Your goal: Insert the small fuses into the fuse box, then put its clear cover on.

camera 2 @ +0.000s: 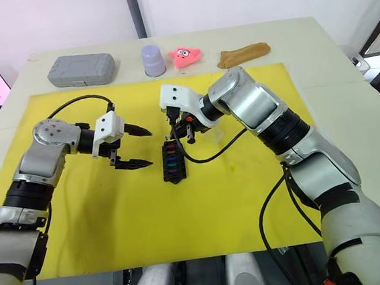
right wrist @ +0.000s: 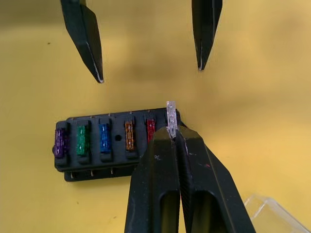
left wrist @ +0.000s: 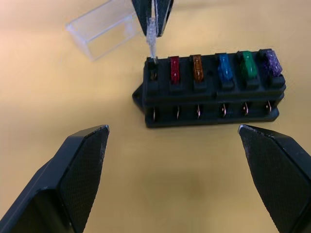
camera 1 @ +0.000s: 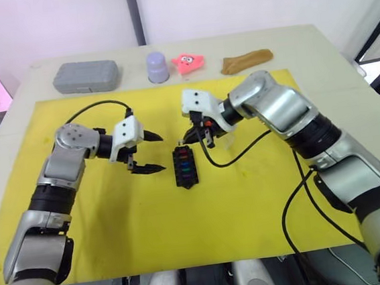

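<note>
My right claw (right wrist: 171,132) pinching pale grey translucent plastic blade fuse (right wrist: 171,116), holding it just above end slot of small black rectangular fuse box (left wrist: 210,92); left claw (camera 1: 148,152) hovering released alongside.

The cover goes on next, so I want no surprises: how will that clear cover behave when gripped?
The clear cover looks thin-walled and hollow, so probably light and apt to skid on the yellow mat. Its smooth, glossy faces may slip between the fingers. A hard squeeze could flex or crack it.
</note>
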{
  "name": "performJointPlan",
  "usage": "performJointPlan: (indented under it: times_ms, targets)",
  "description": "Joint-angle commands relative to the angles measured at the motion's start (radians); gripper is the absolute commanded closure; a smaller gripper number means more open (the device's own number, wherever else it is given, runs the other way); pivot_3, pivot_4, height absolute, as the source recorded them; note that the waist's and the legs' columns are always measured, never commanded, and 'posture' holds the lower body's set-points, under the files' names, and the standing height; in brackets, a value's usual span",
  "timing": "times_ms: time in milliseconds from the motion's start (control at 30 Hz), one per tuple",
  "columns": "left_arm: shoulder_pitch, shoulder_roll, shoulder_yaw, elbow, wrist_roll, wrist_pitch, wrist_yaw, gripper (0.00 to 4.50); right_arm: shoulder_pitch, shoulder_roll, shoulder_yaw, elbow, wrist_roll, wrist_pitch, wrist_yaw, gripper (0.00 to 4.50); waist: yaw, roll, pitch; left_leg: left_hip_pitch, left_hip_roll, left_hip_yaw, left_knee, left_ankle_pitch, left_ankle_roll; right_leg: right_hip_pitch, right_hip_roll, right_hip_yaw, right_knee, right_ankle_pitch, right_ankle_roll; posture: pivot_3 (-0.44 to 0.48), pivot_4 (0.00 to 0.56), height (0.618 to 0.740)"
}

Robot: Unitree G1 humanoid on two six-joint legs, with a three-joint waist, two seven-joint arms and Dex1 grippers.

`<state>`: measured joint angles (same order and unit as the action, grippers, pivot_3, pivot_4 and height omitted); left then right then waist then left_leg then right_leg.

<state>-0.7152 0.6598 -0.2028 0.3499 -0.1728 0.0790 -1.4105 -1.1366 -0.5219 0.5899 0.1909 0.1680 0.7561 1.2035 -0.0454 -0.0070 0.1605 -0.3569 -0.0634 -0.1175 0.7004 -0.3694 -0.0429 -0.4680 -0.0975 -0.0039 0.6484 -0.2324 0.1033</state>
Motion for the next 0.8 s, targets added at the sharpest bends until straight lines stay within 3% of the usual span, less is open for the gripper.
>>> performJointPlan:
  times_ms: [33,800]
  targets:
    - [-0.011,0.0,0.01,-0.04,0.0,-0.001,0.008,0.02,-0.013,0.012,-0.014,-0.009,-0.021,-0.017,0.018,4.5,0.0,0.0,0.0,0.0,0.0,0.0,0.0,0.0,0.0,0.0,0.0,0.0,0.0,0.0,0.0,0.0,0.15,0.74]
    - [0.032,-0.002,-0.004,-0.09,0.005,0.008,0.024,0.02,0.002,0.065,-0.032,0.075,-0.097,-0.059,0.022,4.5,0.0,0.0,0.0,0.0,0.0,0.0,0.0,0.0,0.0,0.0,0.0,0.0,0.0,0.0,0.0,0.0,0.15,0.74]
